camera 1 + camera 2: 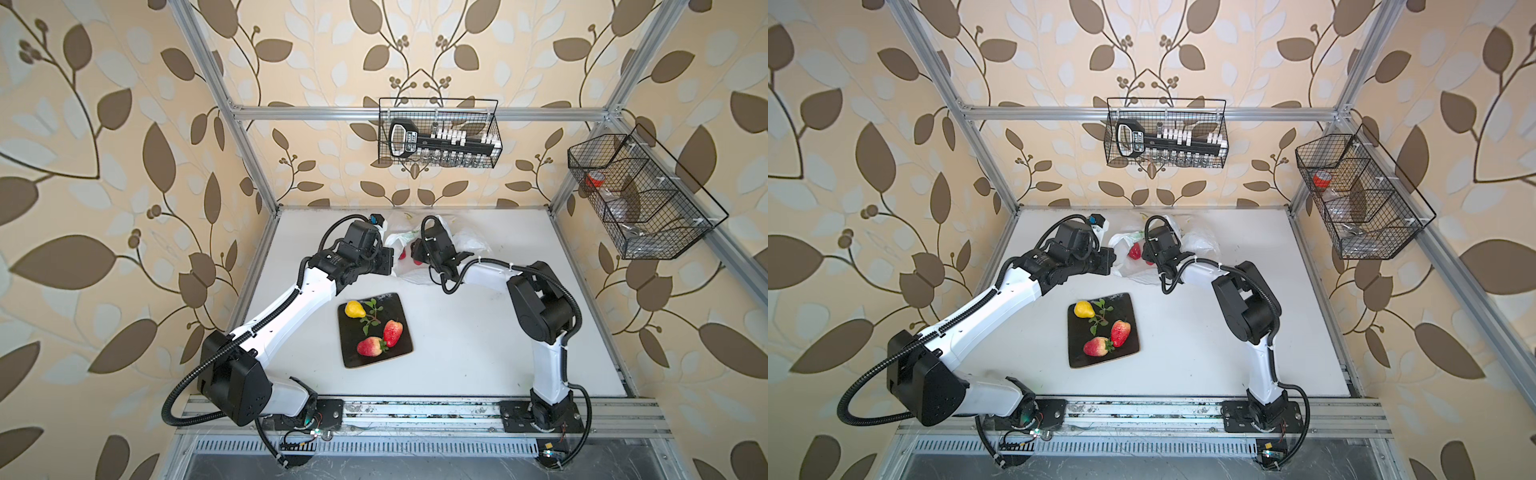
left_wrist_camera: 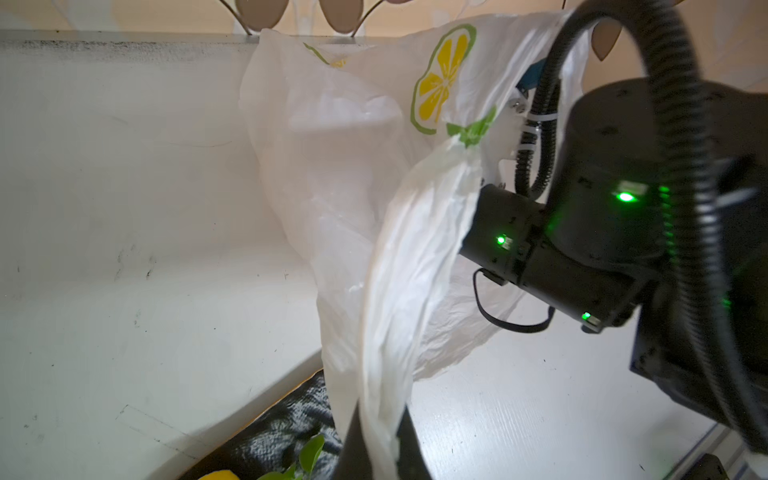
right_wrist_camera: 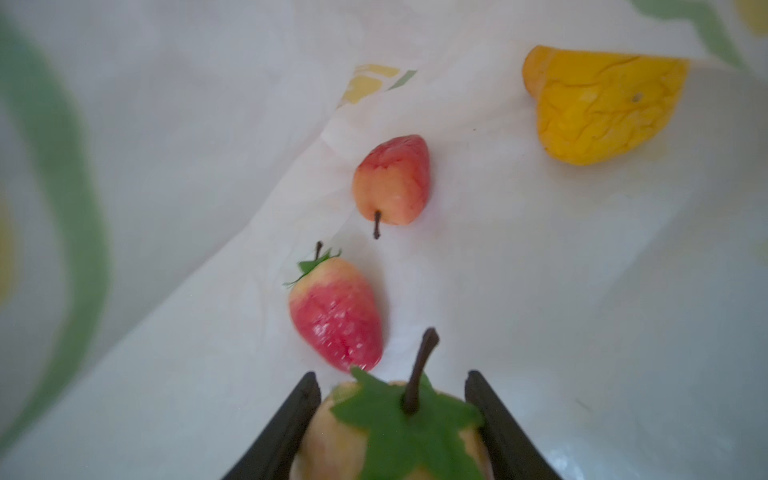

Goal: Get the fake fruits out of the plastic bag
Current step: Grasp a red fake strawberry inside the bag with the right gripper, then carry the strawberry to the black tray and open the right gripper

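The plastic bag (image 1: 469, 245) lies on the white surface (image 1: 478, 332), at 1 o'clock from the black tray (image 1: 399, 353), which carries a yellow pear (image 1: 354, 309), a leafy sprig (image 1: 372, 316) and two strawberries (image 1: 392, 332). The left hand (image 2: 380, 453) is clamped on the bag's twisted handle (image 2: 386, 332). Inside the bag the right hand (image 3: 392, 376) grips a pale strawberry (image 3: 415, 428) at its green cap; a red strawberry (image 3: 336, 320) and a small blushed pear (image 3: 392, 183) lie just beyond

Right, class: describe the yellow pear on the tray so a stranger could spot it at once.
On the white table lies a black square tray. At its far left corner sits the yellow pear, beside a green sprig. It is the only yellow fruit there; its neighbours are red strawberries.
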You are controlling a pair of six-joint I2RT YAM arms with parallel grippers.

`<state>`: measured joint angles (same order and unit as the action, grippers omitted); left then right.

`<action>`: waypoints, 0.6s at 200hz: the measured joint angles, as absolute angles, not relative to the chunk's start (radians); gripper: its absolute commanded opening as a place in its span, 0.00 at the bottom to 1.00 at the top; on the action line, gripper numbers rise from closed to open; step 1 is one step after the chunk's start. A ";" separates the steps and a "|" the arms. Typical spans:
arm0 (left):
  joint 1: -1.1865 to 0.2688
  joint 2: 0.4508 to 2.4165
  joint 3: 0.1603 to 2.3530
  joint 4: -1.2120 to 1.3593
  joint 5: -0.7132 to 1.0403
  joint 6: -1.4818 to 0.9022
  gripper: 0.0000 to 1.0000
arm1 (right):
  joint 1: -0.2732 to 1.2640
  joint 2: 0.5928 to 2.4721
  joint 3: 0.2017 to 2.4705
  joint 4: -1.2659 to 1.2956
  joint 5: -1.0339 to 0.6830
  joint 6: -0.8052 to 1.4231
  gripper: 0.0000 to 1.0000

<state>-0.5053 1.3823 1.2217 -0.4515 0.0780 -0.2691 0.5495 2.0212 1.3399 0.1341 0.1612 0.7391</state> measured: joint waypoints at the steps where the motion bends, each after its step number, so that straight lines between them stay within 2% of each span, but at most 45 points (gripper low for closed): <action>1: -0.505 1.382 1.222 -0.451 0.078 -0.270 0.00 | 0.549 2.016 1.335 0.136 0.157 0.736 0.51; 120: -0.505 1.403 1.221 -0.392 0.069 -0.297 0.00 | 0.530 1.615 0.934 0.282 -0.292 0.467 0.47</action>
<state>-0.5053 1.4033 1.2213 -0.3923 0.0689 -0.2974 0.5301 1.6146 0.9340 0.2817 -0.2920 0.4667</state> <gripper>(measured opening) 0.048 0.521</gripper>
